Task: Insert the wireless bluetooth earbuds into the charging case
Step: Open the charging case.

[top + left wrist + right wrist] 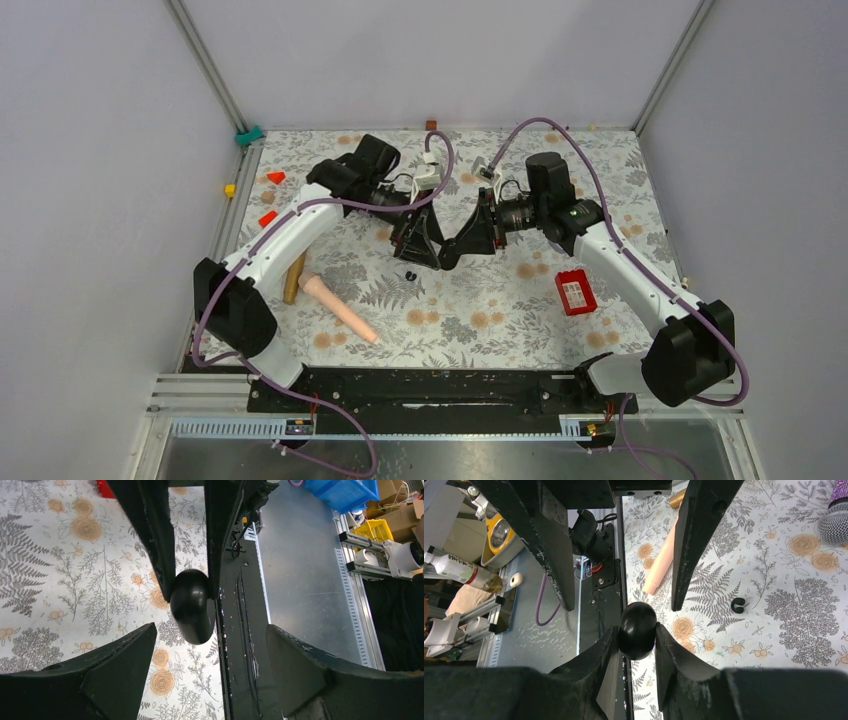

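Note:
My right gripper (pixel 637 628) is shut on a glossy black, egg-shaped charging case (pixel 638 616), held above the table's near middle. The case also shows in the left wrist view (pixel 191 605), pinched between the right fingers. My left gripper (pixel 211 628) is open. Its fingertips stand wide on either side of the case's end without touching it. In the top view the two grippers (pixel 428 256) (pixel 452 256) meet tip to tip with the case between them. Two tiny black earbuds (pixel 409 275) lie on the floral cloth just below them. Both earbuds show in the right wrist view (pixel 738 605).
A pink microphone (pixel 340 308) and a gold one (pixel 294 278) lie at the left. A red box (pixel 575 292) lies at the right. A purple glitter microphone head (pixel 836 515) shows in the right wrist view. Small red blocks (pixel 275 177) sit far left. The black base rail (pixel 430 385) runs along the near edge.

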Robot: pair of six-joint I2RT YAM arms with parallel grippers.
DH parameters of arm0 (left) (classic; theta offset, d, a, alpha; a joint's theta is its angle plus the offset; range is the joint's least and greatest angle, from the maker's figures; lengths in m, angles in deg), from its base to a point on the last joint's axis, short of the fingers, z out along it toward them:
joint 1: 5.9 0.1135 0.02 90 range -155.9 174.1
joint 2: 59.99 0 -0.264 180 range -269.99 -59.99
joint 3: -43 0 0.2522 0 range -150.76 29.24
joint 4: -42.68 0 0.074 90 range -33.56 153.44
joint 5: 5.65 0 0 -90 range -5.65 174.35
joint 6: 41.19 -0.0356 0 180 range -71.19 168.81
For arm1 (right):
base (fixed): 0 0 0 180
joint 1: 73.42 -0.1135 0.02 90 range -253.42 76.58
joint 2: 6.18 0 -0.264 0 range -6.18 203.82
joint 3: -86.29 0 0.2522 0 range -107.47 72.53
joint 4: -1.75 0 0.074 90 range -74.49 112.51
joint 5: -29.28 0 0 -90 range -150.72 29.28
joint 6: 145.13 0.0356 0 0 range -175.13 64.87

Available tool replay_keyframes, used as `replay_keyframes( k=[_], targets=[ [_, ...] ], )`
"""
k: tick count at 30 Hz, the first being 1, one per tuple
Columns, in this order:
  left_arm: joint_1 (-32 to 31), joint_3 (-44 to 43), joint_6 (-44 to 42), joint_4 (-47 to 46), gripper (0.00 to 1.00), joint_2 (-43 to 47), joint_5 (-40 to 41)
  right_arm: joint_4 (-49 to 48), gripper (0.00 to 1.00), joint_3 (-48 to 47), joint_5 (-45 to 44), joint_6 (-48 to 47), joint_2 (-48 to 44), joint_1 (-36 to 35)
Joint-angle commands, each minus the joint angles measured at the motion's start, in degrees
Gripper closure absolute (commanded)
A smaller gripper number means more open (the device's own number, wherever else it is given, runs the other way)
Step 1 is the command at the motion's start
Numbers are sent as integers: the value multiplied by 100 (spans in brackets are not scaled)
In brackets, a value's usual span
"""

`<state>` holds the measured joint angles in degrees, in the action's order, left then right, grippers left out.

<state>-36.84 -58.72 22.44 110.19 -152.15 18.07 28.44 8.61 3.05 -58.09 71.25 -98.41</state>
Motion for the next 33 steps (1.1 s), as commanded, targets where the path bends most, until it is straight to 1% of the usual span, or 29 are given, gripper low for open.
replay_keyframes(
  k=[1,6,8,12,16,18,22,24,27,33],
  targets=[
    [-200,-252,-139,-22,20,-136,-199,188,89,-297,233,-366,4,30],
    [-371,-257,-140,-19,24,-223,-18,201,89,-266,407,-430,-46,30],
    [-421,-273,-191,22,29,-253,3,233,89,-268,417,-497,-48,21],
    [-460,-323,-246,95,42,-332,4,579,88,-357,434,-752,-3,12],
    [-470,-329,-265,92,49,-373,24,1046,88,-531,453,-1102,101,-13],
    [-472,-327,-272,93,51,-391,67,1360,88,-639,459,-1342,159,-27],
    [-473,-334,-289,93,52,-429,137,1959,88,-855,423,-1829,271,-64],
    [-477,-340,-298,96,52,-442,119,2151,88,-924,377,-2018,310,-91],
    [-490,-348,-290,99,53,-463,97,2193,88,-955,332,-2049,334,-121],
    [-577,-321,-280,109,67,-525,50,2182,88,-973,224,-2050,365,-203]
  ],
)
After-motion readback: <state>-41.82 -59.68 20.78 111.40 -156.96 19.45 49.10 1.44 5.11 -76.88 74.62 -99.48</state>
